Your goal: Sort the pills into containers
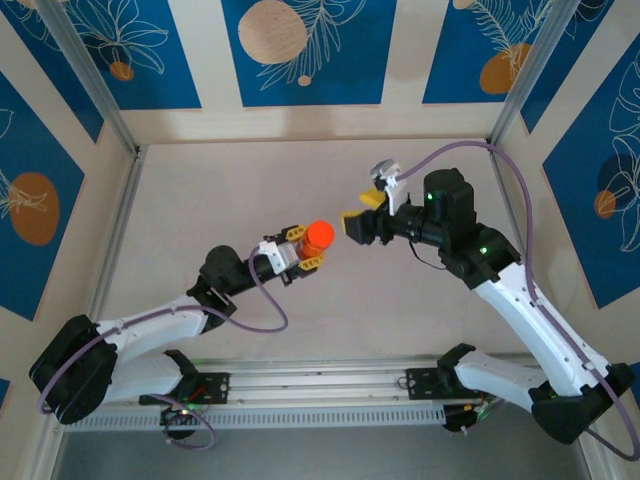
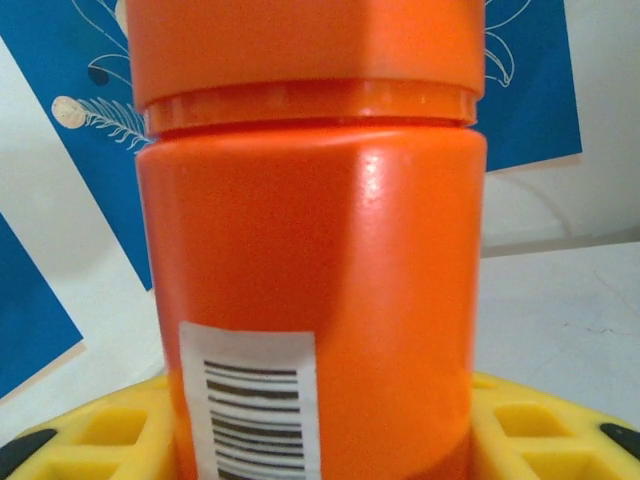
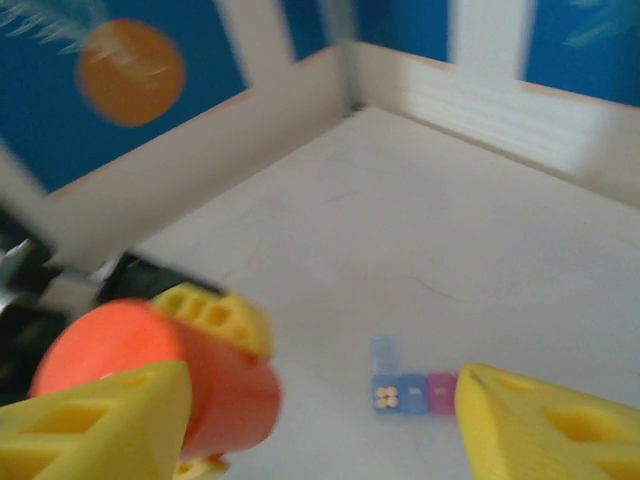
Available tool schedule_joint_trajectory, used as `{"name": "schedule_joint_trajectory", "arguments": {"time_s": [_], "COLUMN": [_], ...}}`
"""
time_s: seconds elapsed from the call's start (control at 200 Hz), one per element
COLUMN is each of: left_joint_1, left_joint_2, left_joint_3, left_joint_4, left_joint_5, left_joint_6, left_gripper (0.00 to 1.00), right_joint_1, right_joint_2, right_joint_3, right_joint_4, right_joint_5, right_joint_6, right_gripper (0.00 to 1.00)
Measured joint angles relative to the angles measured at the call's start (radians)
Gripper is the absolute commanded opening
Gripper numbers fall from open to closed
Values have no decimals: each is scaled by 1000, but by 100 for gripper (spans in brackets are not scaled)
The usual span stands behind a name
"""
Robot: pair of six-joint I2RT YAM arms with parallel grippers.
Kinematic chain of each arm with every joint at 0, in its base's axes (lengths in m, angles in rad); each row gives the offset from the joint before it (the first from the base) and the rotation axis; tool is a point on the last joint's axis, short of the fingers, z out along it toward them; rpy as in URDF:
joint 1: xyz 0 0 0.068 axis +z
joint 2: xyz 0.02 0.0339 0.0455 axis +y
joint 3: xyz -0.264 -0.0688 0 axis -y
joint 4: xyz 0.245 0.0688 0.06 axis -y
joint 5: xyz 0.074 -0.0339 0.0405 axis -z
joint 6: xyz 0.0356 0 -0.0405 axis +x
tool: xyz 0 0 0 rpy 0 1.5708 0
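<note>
My left gripper [image 1: 303, 252] is shut on an upright orange bottle [image 1: 319, 237] with an orange cap, held above the table; in the left wrist view the bottle [image 2: 310, 280] shows a barcode label between the yellow fingers. My right gripper [image 1: 362, 213] is just right of the cap, open. In the right wrist view the bottle [image 3: 160, 375] is beyond the left finger [image 3: 100, 420], with a wide gap to the right finger [image 3: 550, 430]. The containers [image 3: 412, 392] lie on the table below. The blue end box has its lid up, with several pale pills [image 3: 388, 398] inside.
The white table [image 1: 220, 200] is walled on three sides by panels with blue leaf prints. Metal posts [image 1: 95, 85] stand at the back corners. A rail [image 1: 320, 385] carrying both arm bases runs along the near edge.
</note>
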State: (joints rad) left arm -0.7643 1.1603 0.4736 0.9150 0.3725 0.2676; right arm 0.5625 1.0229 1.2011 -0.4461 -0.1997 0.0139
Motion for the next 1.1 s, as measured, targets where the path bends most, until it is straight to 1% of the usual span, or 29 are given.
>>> {"name": "schedule_joint_trajectory", "arguments": {"time_s": [0.03,0.185,0.32,0.475,0.61,0.775,1.005,1.055,1.095], "left_joint_1": [0,0,0,0,0,0,0,0,0], "left_joint_2": [0,0,0,0,0,14,28,28,28], "left_joint_3": [0,0,0,0,0,10,13,13,13], "left_joint_4": [2,6,2,-4,-6,-5,-2,-2,-2], "left_joint_5": [5,41,79,100,109,118,134,134,138], "left_joint_6": [-2,-8,-15,-23,-26,-26,-31,-33,-33], "left_gripper": [0,0,0,0,0,0,0,0,0], "right_joint_1": [0,-2,-8,-8,2,24,40,45,47], "right_joint_2": [0,15,67,150,166,167,199,205,208], "right_joint_3": [0,1,29,98,106,106,106,106,106], "right_joint_4": [-9,-47,-79,-128,-160,-187,-197,-198,-198], "right_joint_5": [-55,-286,-393,-443,-472,-496,-483,-477,-470], "right_joint_6": [-63,-343,-508,-624,-689,-733,-755,-756,-758], "right_gripper": [78,79,79,78,74,71,68,65,60]}}
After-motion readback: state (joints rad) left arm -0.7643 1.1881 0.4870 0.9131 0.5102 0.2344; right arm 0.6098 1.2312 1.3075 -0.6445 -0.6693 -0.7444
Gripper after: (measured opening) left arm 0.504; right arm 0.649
